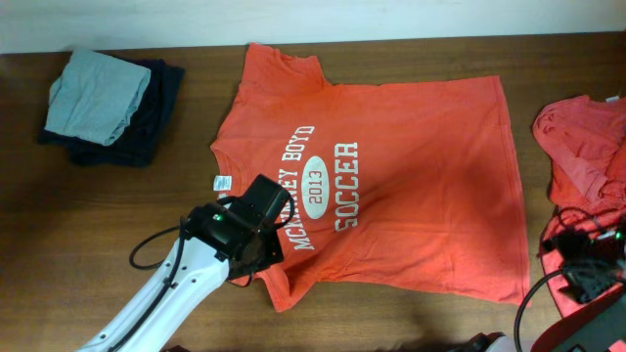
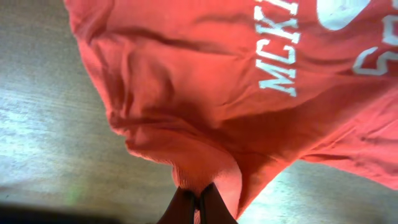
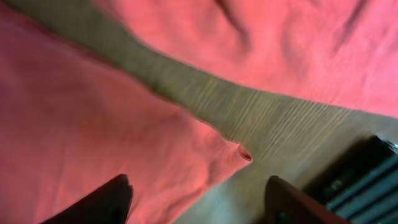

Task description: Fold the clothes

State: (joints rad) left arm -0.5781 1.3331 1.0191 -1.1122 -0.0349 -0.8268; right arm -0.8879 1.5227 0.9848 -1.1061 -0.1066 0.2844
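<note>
An orange-red T-shirt (image 1: 411, 176) with white "McKINNEY BOYD 2013 SOCCER" print lies spread flat on the wooden table, its neck label (image 1: 222, 183) at the left. My left gripper (image 1: 252, 256) is at its near-left sleeve. In the left wrist view the jaws (image 2: 199, 200) are shut on a bunched fold of that sleeve (image 2: 186, 143). A second orange-red shirt (image 1: 587, 147) lies crumpled at the right edge. My right gripper (image 1: 587, 279) is open and empty below it. In the right wrist view its fingers (image 3: 199, 199) straddle a corner of orange-red cloth (image 3: 93, 137).
A pale grey-green folded garment (image 1: 98, 93) sits on a dark navy folded garment (image 1: 152, 122) at the back left. Black cables and arm parts (image 1: 577, 244) crowd the near-right corner. Bare wood (image 1: 98, 225) lies to the left of my left arm.
</note>
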